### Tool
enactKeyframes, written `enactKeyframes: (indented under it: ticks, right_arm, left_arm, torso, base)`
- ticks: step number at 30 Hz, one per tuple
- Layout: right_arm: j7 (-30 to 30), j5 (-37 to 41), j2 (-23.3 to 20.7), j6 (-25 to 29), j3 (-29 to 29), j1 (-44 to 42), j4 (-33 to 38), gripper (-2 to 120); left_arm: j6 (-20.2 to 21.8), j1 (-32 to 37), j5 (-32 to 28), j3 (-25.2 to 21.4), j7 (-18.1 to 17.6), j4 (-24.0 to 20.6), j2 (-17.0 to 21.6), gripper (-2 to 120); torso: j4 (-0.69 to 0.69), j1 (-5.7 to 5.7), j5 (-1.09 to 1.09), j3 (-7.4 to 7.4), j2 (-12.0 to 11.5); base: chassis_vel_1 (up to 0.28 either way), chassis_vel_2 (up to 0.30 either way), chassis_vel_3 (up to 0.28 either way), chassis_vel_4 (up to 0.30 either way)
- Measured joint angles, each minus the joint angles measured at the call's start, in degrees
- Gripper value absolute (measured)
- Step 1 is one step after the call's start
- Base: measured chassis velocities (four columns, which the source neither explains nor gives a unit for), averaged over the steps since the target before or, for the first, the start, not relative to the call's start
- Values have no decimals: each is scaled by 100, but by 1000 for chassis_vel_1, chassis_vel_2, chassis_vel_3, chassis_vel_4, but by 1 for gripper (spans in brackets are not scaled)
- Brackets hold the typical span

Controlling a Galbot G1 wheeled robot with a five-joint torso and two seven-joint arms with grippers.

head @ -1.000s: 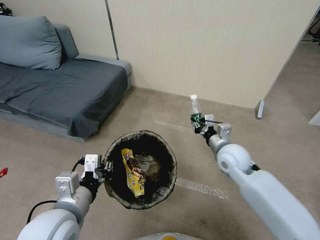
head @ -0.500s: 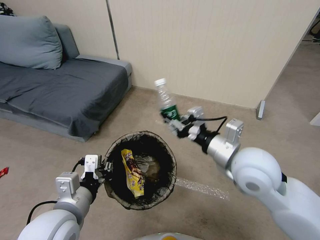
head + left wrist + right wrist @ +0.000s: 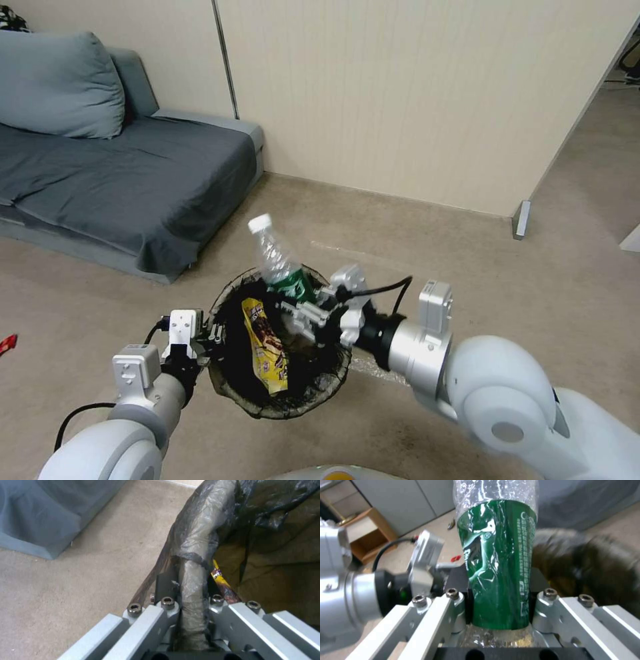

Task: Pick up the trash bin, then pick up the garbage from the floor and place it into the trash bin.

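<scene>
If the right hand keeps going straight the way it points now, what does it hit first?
Probably the far rim of the trash bin. The right hand, shut on the bottle, points across the bin's open mouth toward the sofa beyond, though depth is unclear; it might pass above the rim.

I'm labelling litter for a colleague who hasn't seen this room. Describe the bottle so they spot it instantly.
Right of the grey sofa, find the bag-lined bin gripped by the left gripper. Over its far rim, the right gripper holds the bottle: clear, white cap, green label, unlike the yellow wrapper inside.
</scene>
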Motion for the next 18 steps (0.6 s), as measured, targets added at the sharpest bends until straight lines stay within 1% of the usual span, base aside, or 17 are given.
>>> enactKeyframes:
  ticks: [2,7,9,10,13,15,16,17,18]
  right_arm:
    - [1,-111,-17,-25,-158,-45,10,22]
    - [-10,-257,-34,-140,-276,-83,10,22]
    - [-30,-366,-43,-191,-349,-87,10,31]
    - [-30,-366,-43,-191,-349,-87,10,31]
    - [-30,-464,-51,-208,-418,-70,10,46]
    - [-30,-476,-57,-208,-417,-67,10,49]
    - [-30,-489,-72,-208,-399,-64,20,55]
    - [-30,-489,-72,-208,-399,-64,20,55]
    - [-31,-491,-87,-208,-365,-63,51,60]
  left_arm:
    - [0,-6,12,17,0,0,-9,1]
    - [0,-13,12,27,0,0,-10,1]
    - [0,-24,12,28,0,0,-10,1]
    - [0,-24,12,28,0,0,-10,1]
    - [0,-28,32,28,13,0,-16,1]
    - [0,-28,35,27,15,0,-20,1]
    - [1,-28,37,27,18,0,-26,1]
    - [1,-28,37,27,18,0,-26,1]
    - [3,-27,37,26,19,0,-33,1]
  torso:
    - [0,0,0,0,0]
    - [0,0,0,0,0]
    - [0,0,0,0,0]
    - [0,0,0,0,0]
    - [0,0,0,0,0]
    - [0,0,0,0,0]
    - [0,0,0,0,0]
    - [0,0,0,0,0]
    - [0,1,0,0,0]
  base:
    - [0,0,0,0]
    - [0,0,0,0]
    - [0,0,0,0]
    - [0,0,0,0]
    - [0,0,0,0]
    - [0,0,0,0]
    - [0,0,0,0]
    - [0,0,0,0]
    - [0,0,0,0]
